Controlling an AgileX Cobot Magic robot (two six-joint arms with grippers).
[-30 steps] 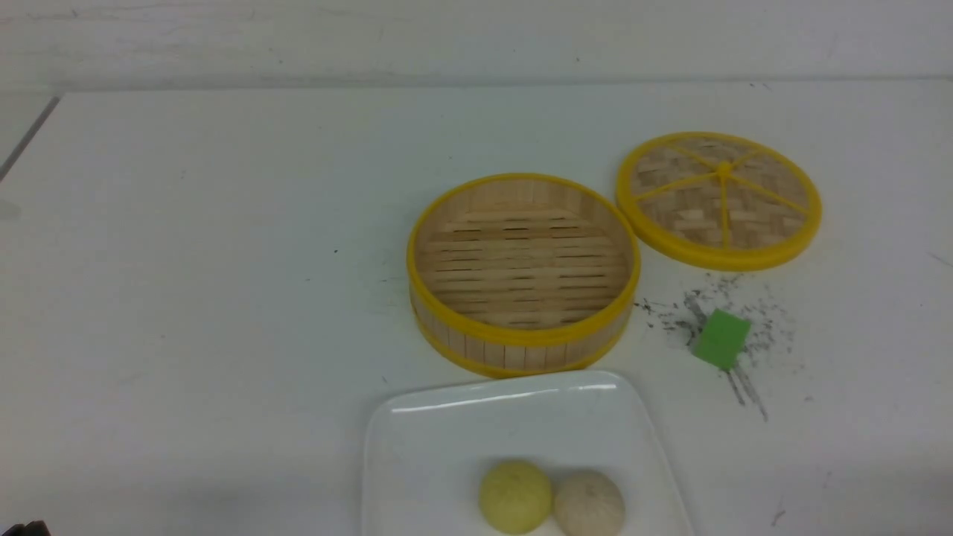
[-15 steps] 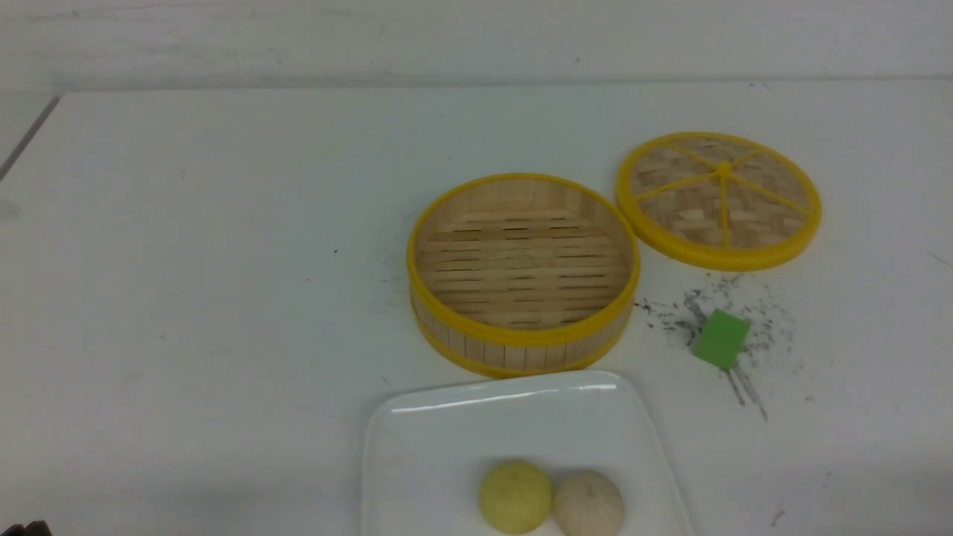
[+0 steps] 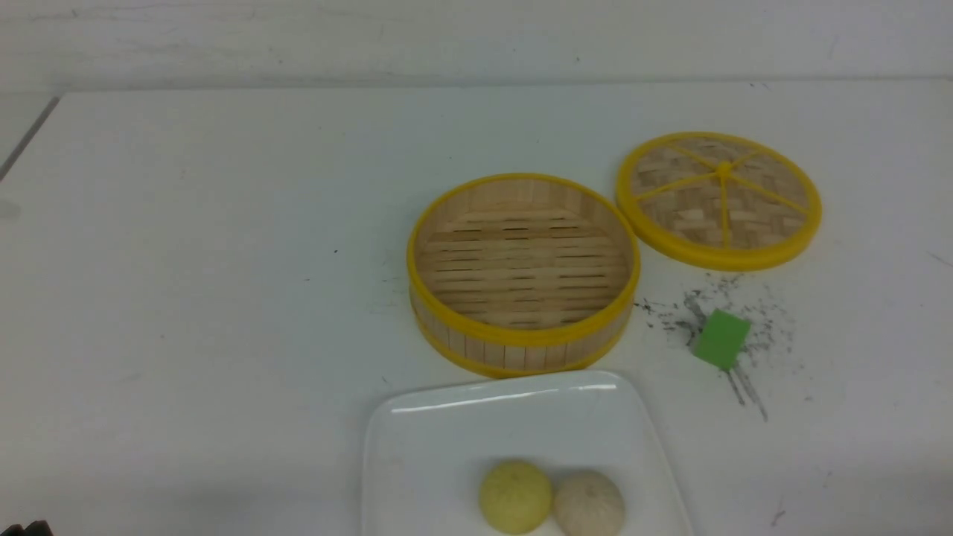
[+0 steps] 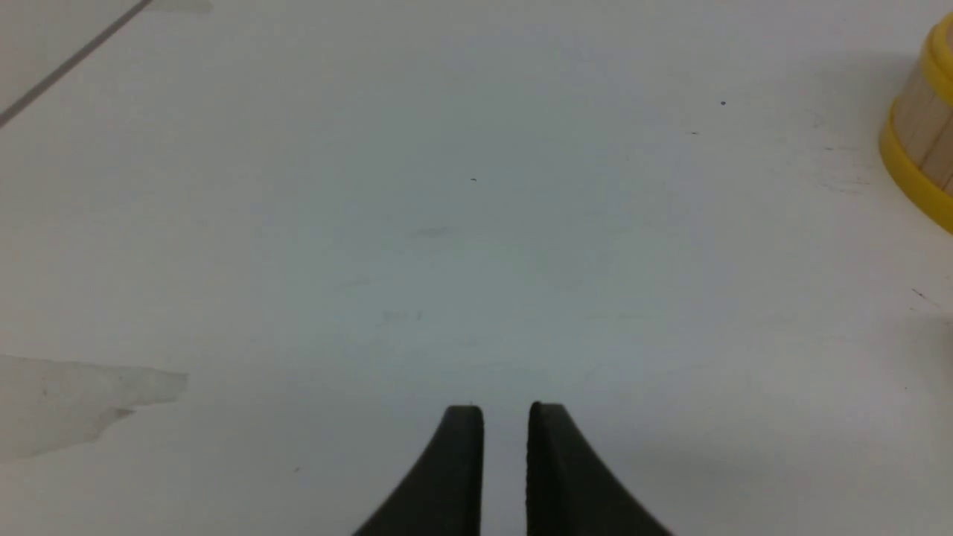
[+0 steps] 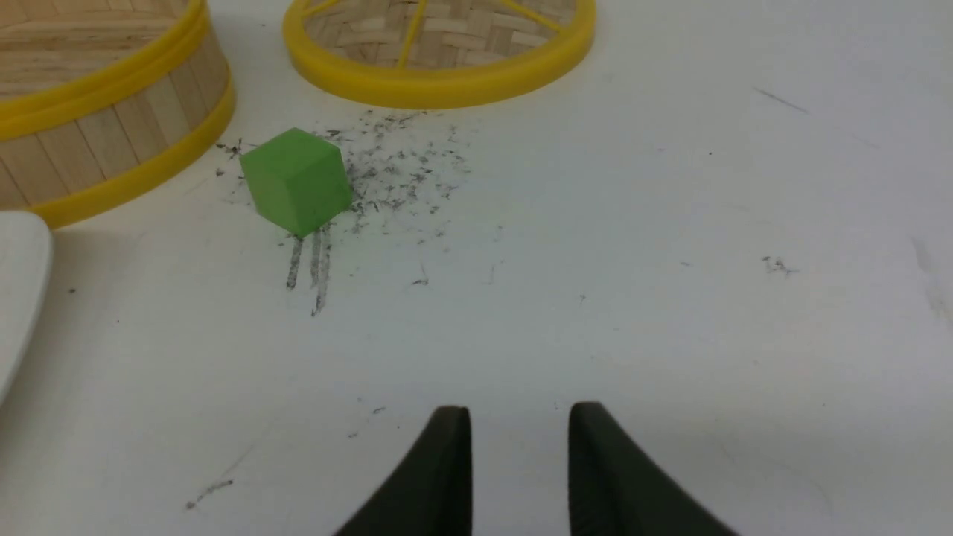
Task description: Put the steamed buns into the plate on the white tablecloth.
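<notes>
1. White tablecloth [image 3: 223,260] everywhere, scuffed and speckled with black marks.
2. Glossy white plate [image 3: 447,439] at the near edge of the front view, rounded corners, shallow rim, cut off by the frame.
3. Two steamed buns on it: yellow bun [image 3: 515,496] and beige bun [image 3: 589,505], side by side and touching, yellow one to the left.
4. Just beyond the plate, bamboo steamer [image 3: 523,272], yellow-rimmed, slatted floor bare.
5. Behind and to the right of it, steamer lid [image 3: 719,199], lying flat with woven outside and yellow spokes up, nearly touching the steamer.
6. Near the steamer's right side, green cube [image 3: 721,339], sitting on a patch of dark specks and streaks.
7. Left gripper [image 4: 505,417]: dark fingertips a narrow slit apart, nothing between them, only bare cloth under them, steamer wall at the far edge of the wrist view.
8. Right gripper [image 5: 519,420]: jaws parted a bit wider, gripping nothing, over plain cloth well short of the cube.
9. Barely any arm in the front view, just a dark sliver at the lower left corner.
</notes>
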